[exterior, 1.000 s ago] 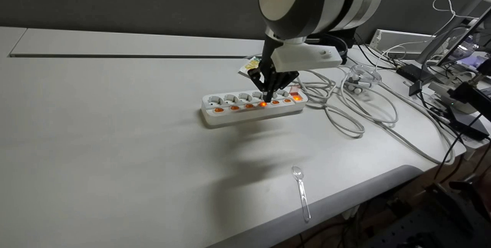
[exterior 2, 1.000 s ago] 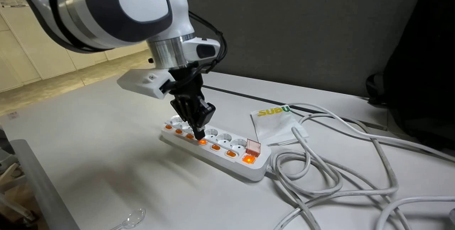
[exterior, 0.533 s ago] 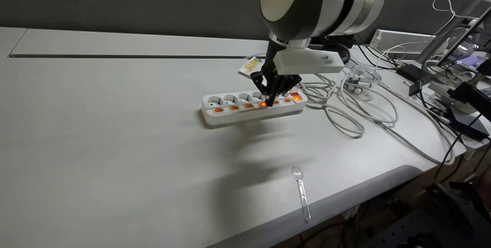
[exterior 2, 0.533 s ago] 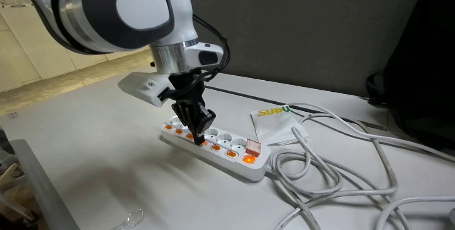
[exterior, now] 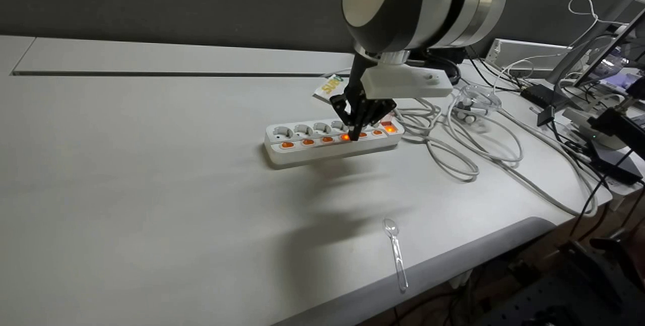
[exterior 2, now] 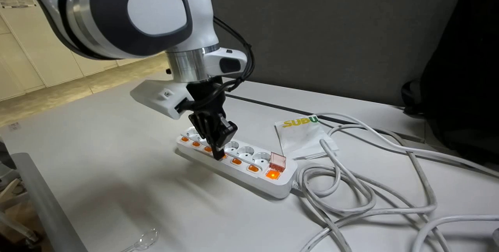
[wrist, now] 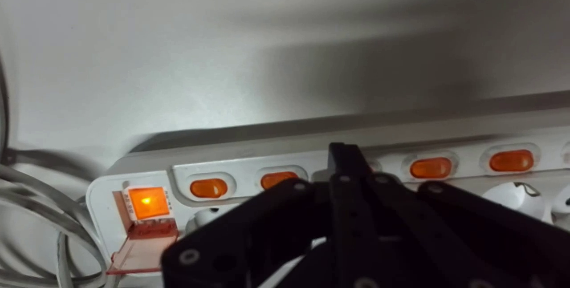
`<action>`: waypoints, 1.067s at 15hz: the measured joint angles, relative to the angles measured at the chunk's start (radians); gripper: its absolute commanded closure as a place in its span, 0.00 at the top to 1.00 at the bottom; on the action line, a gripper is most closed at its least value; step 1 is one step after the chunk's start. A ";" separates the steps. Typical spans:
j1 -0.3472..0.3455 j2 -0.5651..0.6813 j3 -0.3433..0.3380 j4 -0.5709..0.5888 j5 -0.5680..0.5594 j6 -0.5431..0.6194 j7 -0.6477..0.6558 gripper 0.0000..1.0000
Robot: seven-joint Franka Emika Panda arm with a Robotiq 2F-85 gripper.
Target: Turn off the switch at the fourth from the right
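Behind a white tabletop (exterior: pixel 126 190), a grey partition (exterior: pixel 171 3) is running along the back edge. Nearer that edge than the front one, the switch (exterior: pixel 345 137) is glowing orange on the strip (exterior: pixel 322 153), fourth from the corded end, counting the big square rocker (exterior 2: pixel 273 174), which is also glowing. The gripper (exterior: pixel 355 135) is pointing down at the switch, its jaws standing closed together; the tip is showing just beside it in an exterior view and is hiding most of it in the wrist view, and whether the two are touching I cannot tell. Other rockers (wrist: pixel 430 168) are lining up on both sides, and sockets (exterior: pixel 303 130) are running behind them, toward the back edge. Beside the square rocker, a pinkish cover (exterior 2: pixel 277 161) is tilting upward. Paper (exterior 2: pixel 306 137) with yellow and green lettering is lying between the strip and the back edge. Pale cords (exterior 2: pixel 405 210) are looping from the corded end toward a corner, a clear container (exterior: pixel 476 102) sitting among them. A clear spoon (exterior: pixel 396 253) is lying at the front edge, its handle crossing onto the grey edging (exterior: pixel 453 263). Overhead, the arm (exterior 2: pixel 132 18) is reaching in.
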State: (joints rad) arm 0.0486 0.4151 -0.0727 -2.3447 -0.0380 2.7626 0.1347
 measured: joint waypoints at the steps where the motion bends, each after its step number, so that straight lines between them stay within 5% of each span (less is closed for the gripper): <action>1: 0.000 0.000 0.000 0.000 0.000 0.003 -0.001 0.00; 16: -0.018 0.016 0.025 0.024 0.025 0.008 -0.031 0.00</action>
State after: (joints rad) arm 0.0311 0.4314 -0.0479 -2.3206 -0.0130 2.7708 0.1040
